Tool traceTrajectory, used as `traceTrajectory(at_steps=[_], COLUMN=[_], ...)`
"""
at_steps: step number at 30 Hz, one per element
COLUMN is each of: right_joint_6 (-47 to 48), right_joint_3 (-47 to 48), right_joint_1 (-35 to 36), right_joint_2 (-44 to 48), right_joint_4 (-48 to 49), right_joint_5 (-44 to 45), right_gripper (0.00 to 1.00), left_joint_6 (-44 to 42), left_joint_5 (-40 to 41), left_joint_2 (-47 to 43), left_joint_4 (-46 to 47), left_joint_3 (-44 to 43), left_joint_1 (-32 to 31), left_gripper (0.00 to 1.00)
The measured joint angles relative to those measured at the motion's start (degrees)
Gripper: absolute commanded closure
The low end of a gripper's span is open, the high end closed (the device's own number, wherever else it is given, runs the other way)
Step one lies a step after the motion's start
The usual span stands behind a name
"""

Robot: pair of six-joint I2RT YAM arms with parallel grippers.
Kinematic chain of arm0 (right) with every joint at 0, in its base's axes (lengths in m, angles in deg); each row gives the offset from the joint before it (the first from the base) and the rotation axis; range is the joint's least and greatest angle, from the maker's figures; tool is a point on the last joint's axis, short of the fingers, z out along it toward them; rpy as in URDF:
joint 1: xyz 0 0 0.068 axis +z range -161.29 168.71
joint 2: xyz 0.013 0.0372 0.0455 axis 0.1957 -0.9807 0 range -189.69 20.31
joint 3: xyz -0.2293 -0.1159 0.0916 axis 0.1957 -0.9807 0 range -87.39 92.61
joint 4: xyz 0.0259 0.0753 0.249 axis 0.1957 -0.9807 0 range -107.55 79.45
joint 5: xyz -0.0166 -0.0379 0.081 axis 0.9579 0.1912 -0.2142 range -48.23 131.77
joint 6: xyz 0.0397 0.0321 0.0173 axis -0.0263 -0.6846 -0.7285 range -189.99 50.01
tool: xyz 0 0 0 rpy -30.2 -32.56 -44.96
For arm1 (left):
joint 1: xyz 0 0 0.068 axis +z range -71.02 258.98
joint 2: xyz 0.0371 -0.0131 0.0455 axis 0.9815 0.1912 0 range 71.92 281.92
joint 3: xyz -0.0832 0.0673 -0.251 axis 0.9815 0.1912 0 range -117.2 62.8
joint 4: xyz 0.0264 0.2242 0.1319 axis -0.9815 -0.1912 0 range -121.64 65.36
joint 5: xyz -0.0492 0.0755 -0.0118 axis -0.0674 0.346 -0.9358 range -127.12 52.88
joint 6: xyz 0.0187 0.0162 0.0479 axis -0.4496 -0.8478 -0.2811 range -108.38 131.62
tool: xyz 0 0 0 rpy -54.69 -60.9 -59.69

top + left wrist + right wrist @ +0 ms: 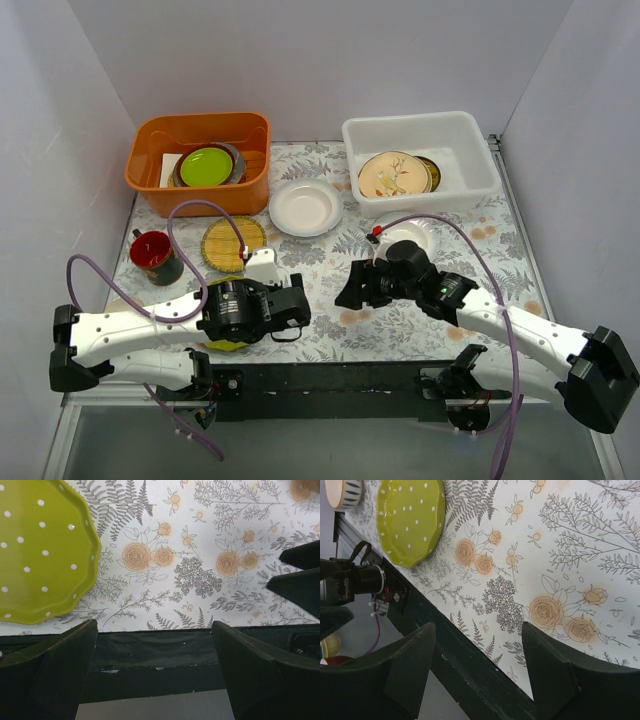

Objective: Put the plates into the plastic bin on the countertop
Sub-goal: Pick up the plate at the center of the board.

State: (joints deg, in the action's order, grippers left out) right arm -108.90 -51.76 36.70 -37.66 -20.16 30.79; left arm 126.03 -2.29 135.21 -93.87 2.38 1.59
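Plates (393, 174) counted, two seen inside plastic bin (474, 135), four seen on countertop (330, 322), left gripper (154, 626) and right gripper (479, 628) both spread wide, nothing held

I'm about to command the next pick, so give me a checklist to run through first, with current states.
1. Left claw open and empty: ok.
2. Right claw open and empty: ok.
3. Dotted lime plate lined up between the left claw's fingers: not ok; it lies off to one side on the countertop.
4. Room in the plastic bin: ok; the floral plate and another plate leave its right part bare.
5. All plates binned: not ok; the white plate and woven plate lie on the countertop.
6. Clearance of the right arm over the second white plate: cannot tell.
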Motion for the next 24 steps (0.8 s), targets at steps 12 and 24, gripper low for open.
traceTrajectory(at_steps=[12,24], right_joint_6=[-1.1,-0.2], right_joint_3=[-0.8,-0.7], right_joint_1=[3.3,3.6], right_joint_2=[-11.3,-14.5], right_joint_4=[10.1,15.6], right_joint_5=[-3.7,-7.7], right_gripper=[0.23,0.23], left_joint_6=[-4.0,-27.5], left_joint_5=[3.0,-10.1], left_joint_2=[-4.0,3.9], left_joint_4=[2.7,20.8], left_joint_3=[-3.3,-2.1], left_joint_1=[1.6,19.3], left_gripper=[0.02,0.02])
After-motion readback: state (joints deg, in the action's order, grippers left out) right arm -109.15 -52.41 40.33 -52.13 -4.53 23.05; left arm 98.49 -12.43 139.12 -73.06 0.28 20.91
